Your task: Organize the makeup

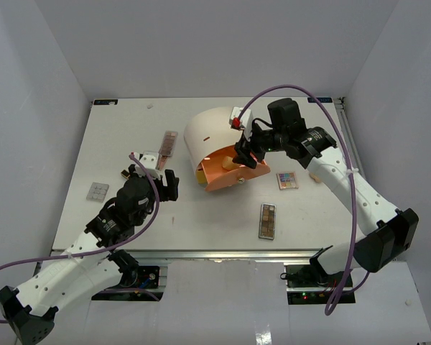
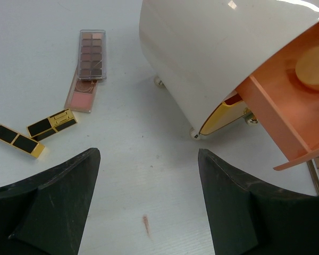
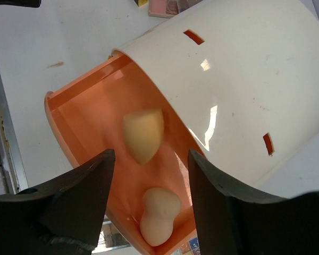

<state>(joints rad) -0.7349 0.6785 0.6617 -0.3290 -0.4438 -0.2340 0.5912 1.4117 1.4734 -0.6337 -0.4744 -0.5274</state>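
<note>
Carrying surface: one white desk (image 1: 201, 215) holds all the things.
Organizer: one big cream cylinder (image 1: 205, 129) sits toward the back middle of the desk. One orange-pink drawer (image 3: 85, 122) stands open at its front. Under this drawer only the edge of one yellow drawer (image 2: 226, 114) shows.
Arm on right: the right hand (image 1: 243, 154) hangs over the open drawer, its fingers wide apart and holding nothing.
Arm on left: the left hand (image 2: 148, 159) is high over bare desk, left of the cylinder, with fingers wide apart and empty.
Flat makeup: five palettes are counted. A brown one (image 2: 92, 53) overlaps a pink one (image 2: 82, 95), left of the cylinder. One brown palette (image 1: 267, 221) lies near the front edge. One colourful palette (image 1: 287, 180) lies right of the drawer. One grey palette (image 1: 97, 190) lies far left.
Soft makeup: three beige sponges. One (image 3: 158, 215) lies in the open drawer. Another is blurred between the right fingers, so I cannot tell if it rests there. The third lies on the desk at right.
Small makeup: two gold-and-black bars (image 2: 52, 123) and (image 2: 17, 141) lie almost end to end on the desk, just beside the pink palette.
</note>
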